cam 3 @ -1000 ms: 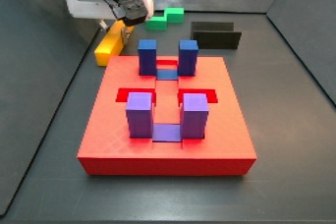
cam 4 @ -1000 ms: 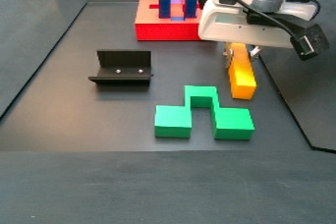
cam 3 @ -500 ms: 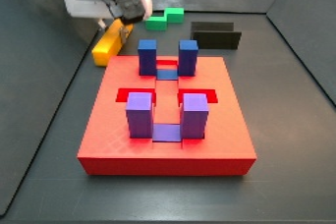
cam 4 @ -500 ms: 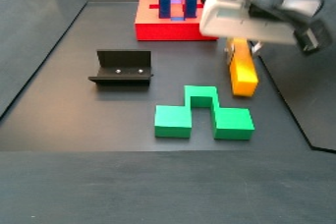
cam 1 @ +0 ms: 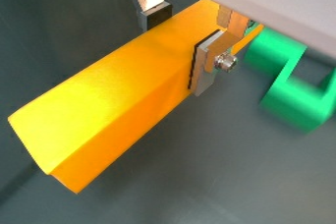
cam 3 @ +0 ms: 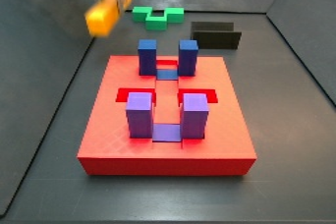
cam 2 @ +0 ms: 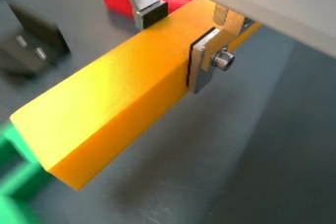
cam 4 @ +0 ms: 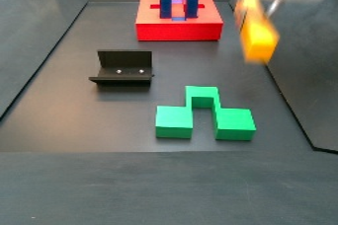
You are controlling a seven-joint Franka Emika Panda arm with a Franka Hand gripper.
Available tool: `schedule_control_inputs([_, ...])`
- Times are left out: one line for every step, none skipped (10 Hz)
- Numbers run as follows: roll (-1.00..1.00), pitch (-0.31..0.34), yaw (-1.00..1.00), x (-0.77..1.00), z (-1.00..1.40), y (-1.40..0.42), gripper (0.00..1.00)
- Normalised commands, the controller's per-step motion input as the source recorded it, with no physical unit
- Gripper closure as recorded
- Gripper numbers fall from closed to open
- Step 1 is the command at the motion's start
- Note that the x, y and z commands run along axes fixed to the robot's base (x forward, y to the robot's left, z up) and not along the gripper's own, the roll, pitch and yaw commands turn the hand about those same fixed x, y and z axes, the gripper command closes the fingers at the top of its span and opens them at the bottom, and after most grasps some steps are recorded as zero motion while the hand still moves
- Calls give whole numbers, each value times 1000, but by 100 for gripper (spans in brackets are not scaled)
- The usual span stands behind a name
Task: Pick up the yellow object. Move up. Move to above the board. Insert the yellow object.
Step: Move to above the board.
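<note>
Evidently stiff and light, the yellow object (cam 1: pixel 112 110) juts well beyond the gripper (cam 1: pixel 184 31), which pinches it near its middle, but it may swing.

Shows as a gripper (cam 1: pixel 184 33) up by the wrist cameras with flat silver fingers (cam 1: pixel 210 63), a small round screw on one plate, dark pads, and a pale grey body above.
</note>
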Motion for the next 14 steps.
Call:
schedule_control_inputs([-29, 19, 0, -32, 1400, -11, 100])
schedule_control_inputs([-36, 10, 1, -8, 1400, -7, 100])
schedule_control_inputs([-52, 52, -3, 16, 1400, -8, 100])
schedule_control_inputs([-60, 69, -4, 6, 1400, -10, 100])
schedule_control_inputs([-62, 54, -6, -6, 947, -9, 100])
schedule_control_inputs([-62, 30, -6, 24, 429, 2, 100])
schedule_control_inputs([-62, 38, -7, 47, 233, 4, 100])
schedule_control_inputs([-61, 54, -5, 34, 181, 4, 100])
schedule_control_inputs([24, 381, 439, 824, 237, -1400, 100])
schedule_control_inputs([95, 392, 403, 831, 213, -1400, 100])
schedule_control_inputs([144, 421, 349, 862, 205, -1400, 100])
schedule_control_inputs([4, 344, 149, 931, 226, -1400, 100])
schedule_control_inputs([2, 278, 99, 916, 231, -1400, 100])
schedule_control_inputs([60, 178, 58, 898, 229, -1400, 100])
